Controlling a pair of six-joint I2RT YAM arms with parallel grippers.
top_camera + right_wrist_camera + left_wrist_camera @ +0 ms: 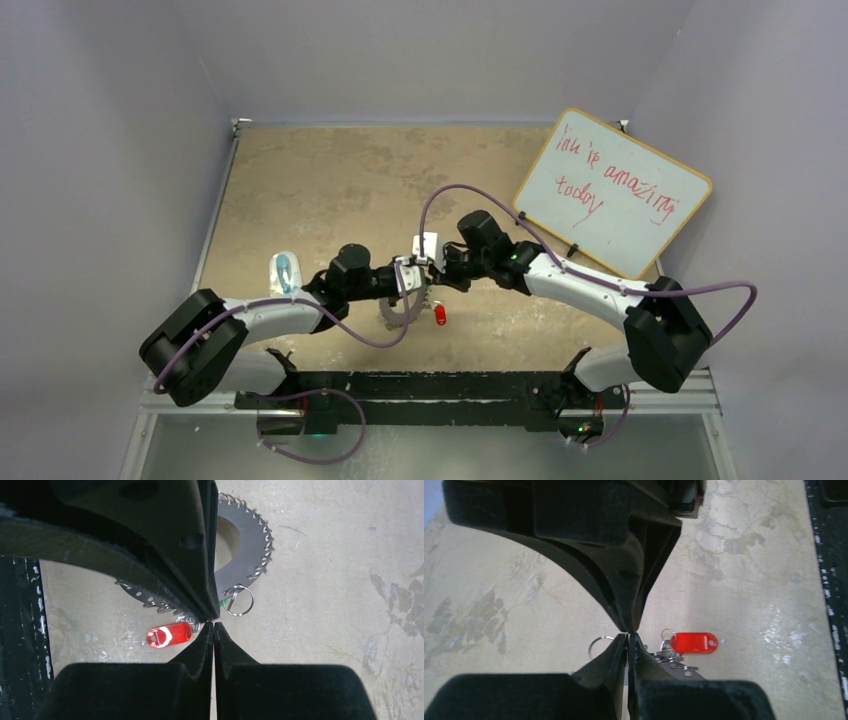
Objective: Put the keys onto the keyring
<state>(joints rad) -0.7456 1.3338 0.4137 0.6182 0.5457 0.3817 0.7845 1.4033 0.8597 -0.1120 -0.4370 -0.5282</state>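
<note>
The keyring [246,540], a flat silvery ring fringed with small loops, lies on the table under both grippers; its edge [691,672] shows beside my left jaws. The red key [694,642] [169,635] [440,316] tag lies flat right against the keyring's rim. A small split ring [238,600] with a sliver of green lies at the rim next to the left gripper's tip; it also shows as a split ring [599,645]. My left gripper [629,636] [412,290] and right gripper [214,626] [430,285] are both shut, meeting tip to tip above the table. Nothing shows between either pair of jaws.
A whiteboard [612,190] with red writing leans at the back right. A clear bluish plastic object [284,270] lies by the left arm. The black mounting rail [430,385] runs along the near edge. Grey walls enclose the table on three sides.
</note>
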